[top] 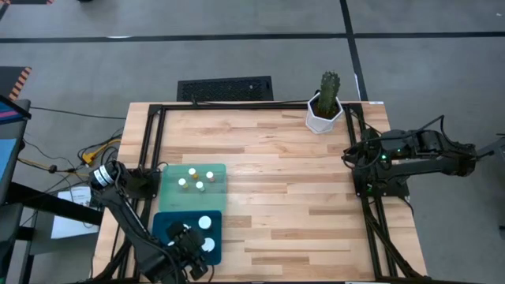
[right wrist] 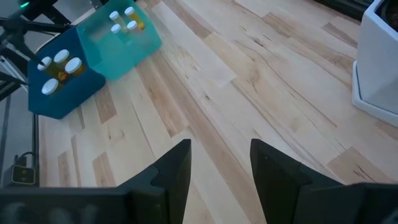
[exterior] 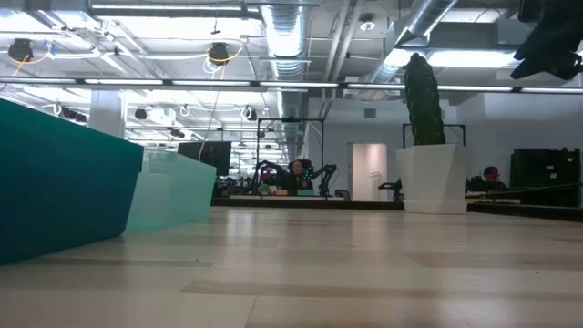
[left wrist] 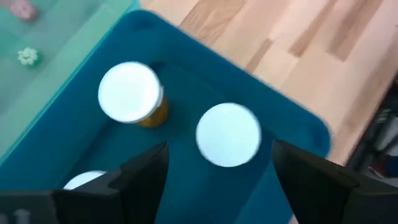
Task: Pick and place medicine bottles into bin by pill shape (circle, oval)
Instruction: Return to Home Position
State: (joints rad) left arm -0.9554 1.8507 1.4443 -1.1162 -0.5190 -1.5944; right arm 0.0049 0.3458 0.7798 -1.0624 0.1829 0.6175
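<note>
Four white-capped amber bottles stand upright in the dark blue bin point(left wrist: 186, 81). Three of their caps show in the left wrist view point(left wrist: 228, 135), point(left wrist: 129, 91), point(left wrist: 87, 180). My left gripper point(left wrist: 224, 168) hovers open above this bin point(top: 170, 225), with its fingers on either side of the nearest cap and above it. Several more bottles point(top: 197, 180) stand in the light green bin point(top: 170, 189) just beyond. My right gripper point(right wrist: 221, 165) is open and empty over the table's right side point(top: 355, 154).
A white pot with a green cactus point(top: 325, 106) stands at the table's far right, and it also shows in the low view point(exterior: 433, 178). Both bins sit at the table's left near corner point(right wrist: 68, 74). Bare wood point(top: 292, 189) lies between the bins and my right arm.
</note>
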